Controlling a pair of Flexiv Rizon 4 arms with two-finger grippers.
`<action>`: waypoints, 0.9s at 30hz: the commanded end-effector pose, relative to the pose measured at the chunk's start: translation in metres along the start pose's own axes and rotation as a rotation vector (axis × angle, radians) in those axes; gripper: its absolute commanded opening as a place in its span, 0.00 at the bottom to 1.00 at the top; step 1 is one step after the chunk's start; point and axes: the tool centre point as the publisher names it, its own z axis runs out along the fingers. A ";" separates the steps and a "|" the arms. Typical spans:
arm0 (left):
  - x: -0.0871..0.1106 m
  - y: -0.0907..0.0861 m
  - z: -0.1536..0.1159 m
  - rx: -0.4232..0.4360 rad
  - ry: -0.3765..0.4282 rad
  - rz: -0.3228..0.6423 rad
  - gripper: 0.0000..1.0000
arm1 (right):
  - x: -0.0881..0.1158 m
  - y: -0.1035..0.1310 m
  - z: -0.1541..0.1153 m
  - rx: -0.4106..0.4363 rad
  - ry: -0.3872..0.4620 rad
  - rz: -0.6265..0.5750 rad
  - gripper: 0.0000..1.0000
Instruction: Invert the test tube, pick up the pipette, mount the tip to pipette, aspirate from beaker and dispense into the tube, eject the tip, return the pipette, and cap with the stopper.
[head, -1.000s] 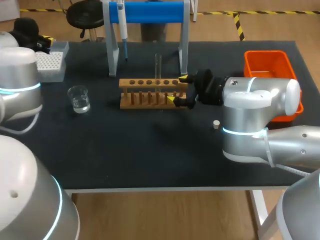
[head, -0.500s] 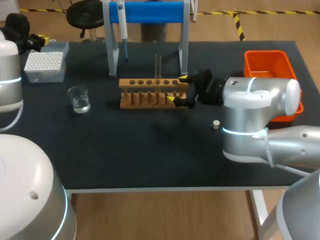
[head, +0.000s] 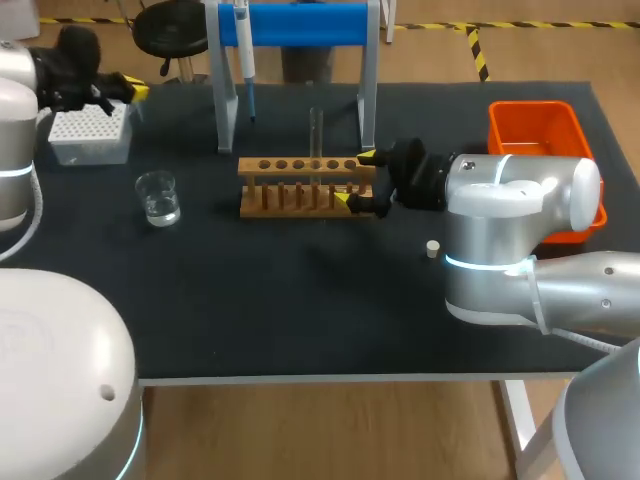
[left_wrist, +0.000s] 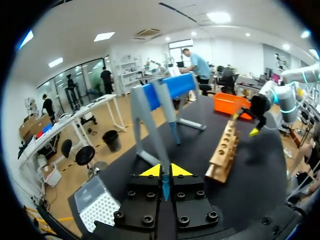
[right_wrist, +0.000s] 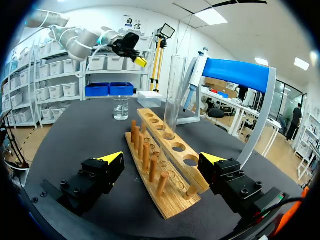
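Your left tool (head: 125, 92) hangs at the far left corner of the surface (head: 300, 300), over the far edge of the white tip box (head: 90, 132). In its own wrist view the two yellow tips are pressed together, and the tip box (left_wrist: 100, 207) lies just below and to one side of the fingers.

Your right tool (head: 355, 178) sits at the right end of the wooden rack (head: 300, 190). Its fingers are spread wide, one on the far side of the rack's end and one on the near side. From the right wrist view the rack (right_wrist: 160, 165) runs away from the tool (right_wrist: 162, 160) between the two separated fingers, with a gap showing on each side.

The test tube (head: 316, 135) stands upright in a rack hole, mouth up, with two free holes between it and the right tool. The pipette (head: 243, 50) hangs on the blue stand (head: 300, 25) at the far edge, behind the rack's left half. The beaker (head: 158, 197), holding clear liquid, stands left of the rack and near of the tip box. The stopper (head: 432, 248) lies on the surface right of the rack, on the near side of the right tool. The orange bin (head: 535, 125) sits at the far right.
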 end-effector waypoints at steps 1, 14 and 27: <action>0.036 -0.014 -0.008 -0.043 0.047 0.019 0.00 | 0.001 -0.001 0.000 -0.001 -0.002 0.000 1.00; 0.140 -0.052 0.020 -0.017 0.239 0.108 0.00 | 0.001 -0.001 0.000 -0.001 -0.002 0.000 1.00; 0.206 -0.084 0.045 0.031 0.352 0.079 0.00 | 0.001 -0.001 0.000 -0.001 -0.002 0.000 1.00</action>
